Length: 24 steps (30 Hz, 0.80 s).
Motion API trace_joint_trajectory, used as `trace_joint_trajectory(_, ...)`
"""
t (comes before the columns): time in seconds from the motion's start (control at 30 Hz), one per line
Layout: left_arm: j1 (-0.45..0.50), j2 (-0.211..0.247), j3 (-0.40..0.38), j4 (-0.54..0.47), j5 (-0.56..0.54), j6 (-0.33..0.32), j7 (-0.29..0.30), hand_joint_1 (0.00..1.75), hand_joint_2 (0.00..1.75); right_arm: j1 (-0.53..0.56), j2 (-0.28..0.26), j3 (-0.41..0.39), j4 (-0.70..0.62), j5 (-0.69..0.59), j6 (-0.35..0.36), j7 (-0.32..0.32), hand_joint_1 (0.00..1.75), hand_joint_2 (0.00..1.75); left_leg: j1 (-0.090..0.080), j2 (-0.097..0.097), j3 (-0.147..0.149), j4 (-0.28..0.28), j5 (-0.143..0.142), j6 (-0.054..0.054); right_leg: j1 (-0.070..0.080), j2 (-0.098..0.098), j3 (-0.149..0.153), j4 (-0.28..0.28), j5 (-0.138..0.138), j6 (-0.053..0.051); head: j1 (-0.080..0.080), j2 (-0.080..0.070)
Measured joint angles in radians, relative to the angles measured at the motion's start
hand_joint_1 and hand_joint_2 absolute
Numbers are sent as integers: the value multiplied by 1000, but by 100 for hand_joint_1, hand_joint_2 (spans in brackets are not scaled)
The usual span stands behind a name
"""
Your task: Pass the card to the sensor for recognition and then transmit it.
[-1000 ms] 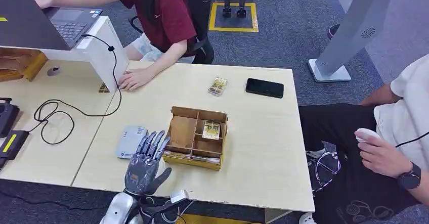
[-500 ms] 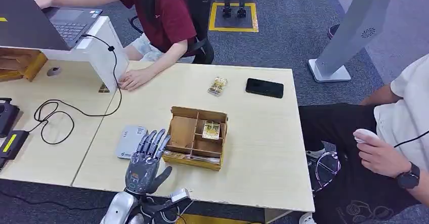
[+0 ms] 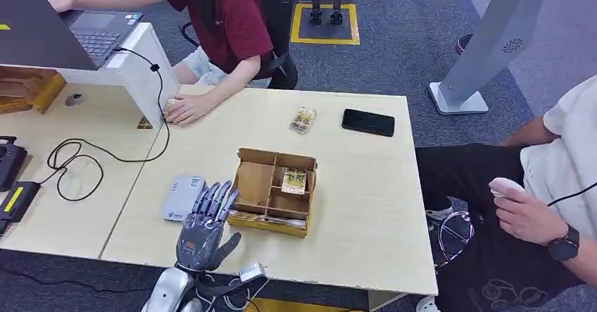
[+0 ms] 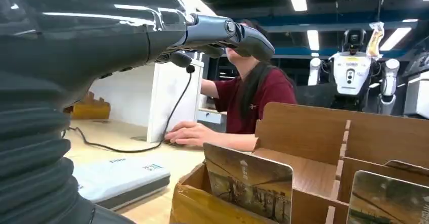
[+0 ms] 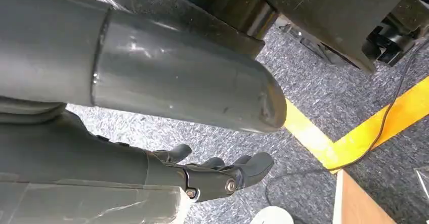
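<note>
A cardboard box with dividers stands mid-table. One picture card stands in its front slot, and a second card lies in a back compartment. The flat grey-white sensor lies just left of the box. My left hand hovers open at the box's front left corner, between sensor and box, fingers stretched forward and holding nothing. The left wrist view shows its fingers above the front card, with the sensor beside. My right hand hangs over the carpet, loosely open, with nothing in it.
A third card and a black phone lie at the table's far side. A person in red rests a hand on the far left edge. Another seated person is at the right. A black cable loops on the left.
My left hand has crept slightly right toward the box's corner. Everything else on the table stays put.
</note>
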Motion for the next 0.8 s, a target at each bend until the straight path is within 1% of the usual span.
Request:
trace_joint_trajectory(0.4,-6,-2,0,7,24,0,-4,0,175,0,0,0,0,0,0,1,0,0,0,0,0,0,0,0,0,0,0,0,0,0,0,0)
trace_joint_trajectory(0.8,-14,-10,0,19,27,0,-5,0,175,0,0,0,0,0,-2,1,0,0,0,0,0,0,0,0,0,0,0,0,0,0,0,0)
